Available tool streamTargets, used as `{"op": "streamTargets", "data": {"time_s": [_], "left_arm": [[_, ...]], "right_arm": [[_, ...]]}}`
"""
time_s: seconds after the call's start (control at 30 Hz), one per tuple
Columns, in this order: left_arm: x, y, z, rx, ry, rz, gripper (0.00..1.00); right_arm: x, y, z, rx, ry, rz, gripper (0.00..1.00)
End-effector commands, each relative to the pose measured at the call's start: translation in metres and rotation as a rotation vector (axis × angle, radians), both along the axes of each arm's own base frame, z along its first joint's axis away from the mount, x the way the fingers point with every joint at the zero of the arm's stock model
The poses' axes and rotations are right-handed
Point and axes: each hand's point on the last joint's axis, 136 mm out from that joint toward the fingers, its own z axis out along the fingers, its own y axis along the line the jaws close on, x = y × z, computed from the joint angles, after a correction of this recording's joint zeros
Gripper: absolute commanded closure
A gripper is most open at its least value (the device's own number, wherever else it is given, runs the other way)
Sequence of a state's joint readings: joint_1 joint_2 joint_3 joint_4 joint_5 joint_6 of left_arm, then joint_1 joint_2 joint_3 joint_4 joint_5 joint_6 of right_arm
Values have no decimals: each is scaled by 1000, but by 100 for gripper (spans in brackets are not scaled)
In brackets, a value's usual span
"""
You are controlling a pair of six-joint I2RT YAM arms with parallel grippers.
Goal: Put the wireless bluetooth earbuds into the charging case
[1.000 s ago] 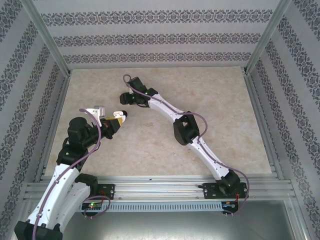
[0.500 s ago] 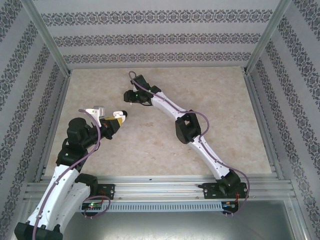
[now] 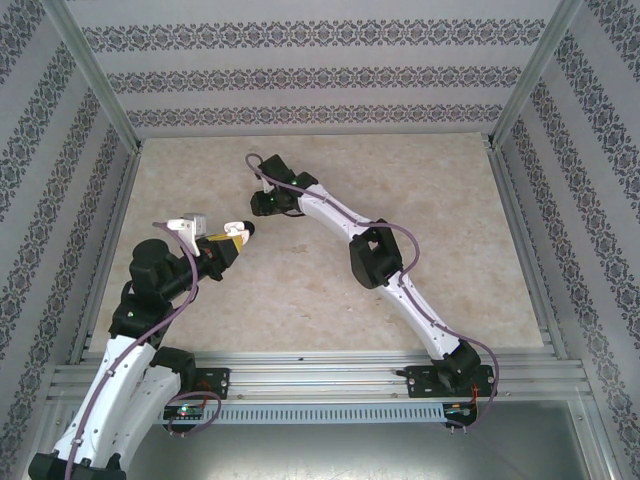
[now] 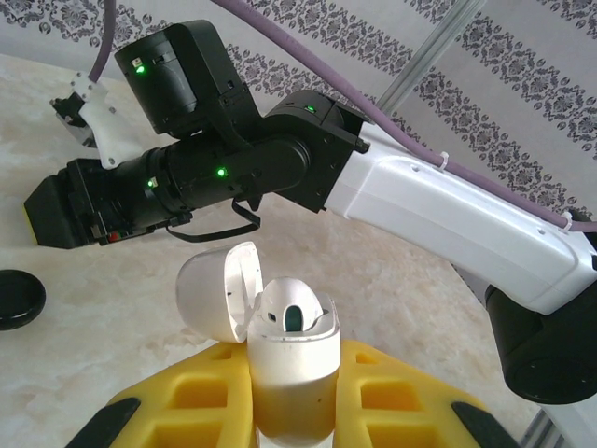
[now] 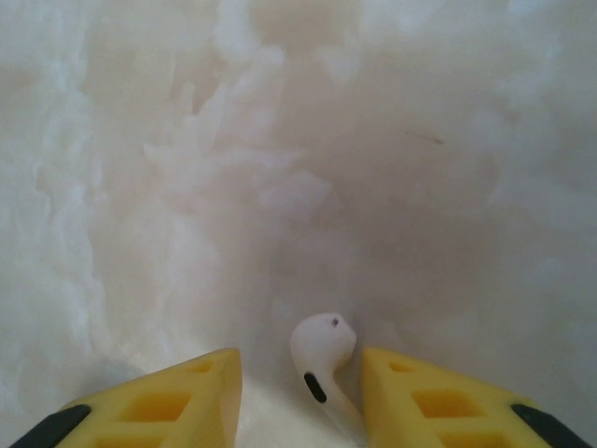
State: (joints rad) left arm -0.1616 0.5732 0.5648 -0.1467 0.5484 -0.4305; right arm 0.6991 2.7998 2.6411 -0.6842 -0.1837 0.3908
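My left gripper [image 4: 291,366] is shut on the white charging case [image 4: 289,392], held upright off the table between its yellow fingers [image 4: 392,392]. The lid [image 4: 207,291] hangs open to the left, and one white earbud [image 4: 295,314] sits in a slot. From above, the case [image 3: 237,230] is left of centre. My right gripper [image 3: 262,206] reaches down just beyond it. In the right wrist view a second white earbud [image 5: 323,343] lies between the open yellow fingers [image 5: 187,392] of my right gripper [image 5: 298,362], close to the right one, its stem pointing back toward the wrist.
A black round puck [image 4: 19,299] lies on the marble tabletop [image 3: 440,230] at the left edge of the left wrist view. The right arm [image 4: 438,215] crosses just behind the case. Metal frame rails [image 3: 110,230] border the table.
The right gripper has turned and dropped toward the table just beyond the case. The left gripper, still holding the case, has shifted slightly to the front and left.
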Motion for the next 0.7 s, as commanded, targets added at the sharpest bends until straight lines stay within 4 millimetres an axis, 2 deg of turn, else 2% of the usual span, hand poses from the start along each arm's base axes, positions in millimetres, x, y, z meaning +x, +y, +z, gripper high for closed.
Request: {"op": "streamTargets", "data": {"time_s": [0.0,0.23,0.5,0.67], "left_arm": [[-4,2,5,-17,-6,6,98],[-7,3,7,-19,-6,10,98],[-7,4,4,-20,7,16,98],[-7,4,4,-19,7,17,98]], "right_arm": [[-23,-9,1,-116,8,63,65],[-16,-8,-2,-141,-47,81,71],[-15,-8,-17,-171,-55,66,75],[-18,-12,-24,-210,-48,47,84]]}}
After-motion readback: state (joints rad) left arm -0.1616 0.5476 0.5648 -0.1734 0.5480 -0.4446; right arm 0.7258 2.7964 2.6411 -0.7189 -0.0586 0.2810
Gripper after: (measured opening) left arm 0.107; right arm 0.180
